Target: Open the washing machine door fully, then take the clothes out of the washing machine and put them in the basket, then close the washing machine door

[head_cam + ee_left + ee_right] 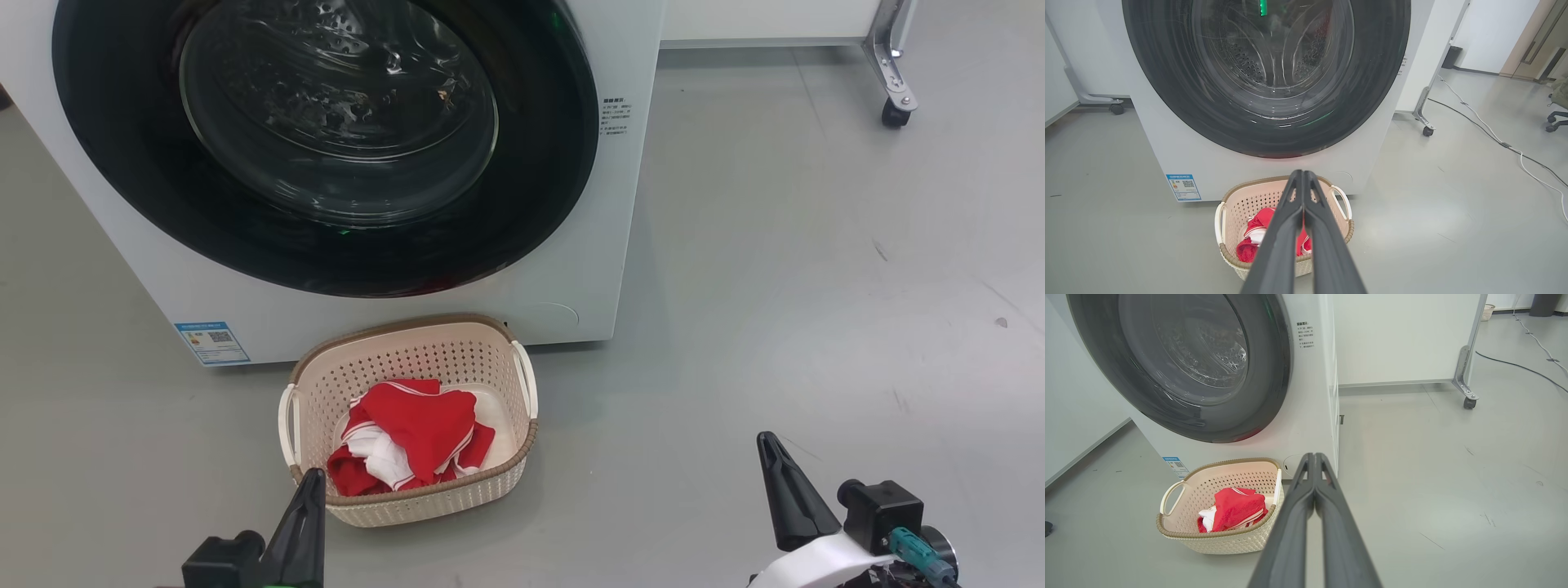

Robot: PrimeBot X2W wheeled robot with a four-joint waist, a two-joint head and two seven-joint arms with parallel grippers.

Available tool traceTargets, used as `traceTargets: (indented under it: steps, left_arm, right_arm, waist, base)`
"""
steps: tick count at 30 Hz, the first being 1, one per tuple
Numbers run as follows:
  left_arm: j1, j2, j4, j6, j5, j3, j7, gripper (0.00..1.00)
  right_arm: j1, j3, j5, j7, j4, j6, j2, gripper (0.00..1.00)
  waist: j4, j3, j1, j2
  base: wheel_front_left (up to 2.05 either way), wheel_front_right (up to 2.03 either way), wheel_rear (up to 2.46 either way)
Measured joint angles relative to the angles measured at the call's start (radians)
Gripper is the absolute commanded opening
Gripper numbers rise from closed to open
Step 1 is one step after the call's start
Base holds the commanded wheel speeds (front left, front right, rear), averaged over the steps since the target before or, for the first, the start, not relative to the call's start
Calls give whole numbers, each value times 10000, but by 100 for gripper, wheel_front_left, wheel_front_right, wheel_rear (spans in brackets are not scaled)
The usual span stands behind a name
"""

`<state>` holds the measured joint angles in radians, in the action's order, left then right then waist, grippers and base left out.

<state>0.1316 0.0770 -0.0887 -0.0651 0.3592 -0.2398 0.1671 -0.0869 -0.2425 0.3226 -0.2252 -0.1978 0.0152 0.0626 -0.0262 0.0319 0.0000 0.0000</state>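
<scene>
Head view: the door (339, 114) lay shut against the front of the machine (571, 269), its black rim ringing the clear glass bowl. At 6 o'clock from the door, the basket (408, 327) stood on the floor (775, 286), just beside the machine's base. The clothes (412, 437), red with white stripes, lay heaped inside the basket toward its 7 o'clock side, leaving some bare bottom toward 2 o'clock. A blue label (212, 343) sat on the machine at 10 o'clock from the basket. The left end effector (310, 490) rose at 7 o'clock of the frame, its tip near the basket's rim. The right end effector (771, 457) rose at 5 o'clock, well apart from the basket. Left wrist and right wrist views: each pair of fingers was pressed together along its length, closed on nothing. A castor (896, 113) showed at 2 o'clock of the head view.
</scene>
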Motion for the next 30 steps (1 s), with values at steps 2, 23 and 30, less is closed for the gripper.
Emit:
traceTargets:
  steps: [2,23,30]
  left_arm:
    - [17,-6,0,6,46,-8,0,0]
    - [112,-46,10,278,2991,420,-339,0]
    - [58,-38,-56,368,3850,575,-491,0]
  right_arm:
    - [-71,2,44,0,-23,8,-2,0]
    - [-42,564,3039,470,86,146,-29,0]
    - [-12,792,3935,711,82,190,-12,0]
  waist:
    - [1,0,0,0]
    - [61,-54,0,0]
    - [79,-72,0,0]
  base:
    - [0,0,0]
    - [0,0,0]
    - [0,0,0]
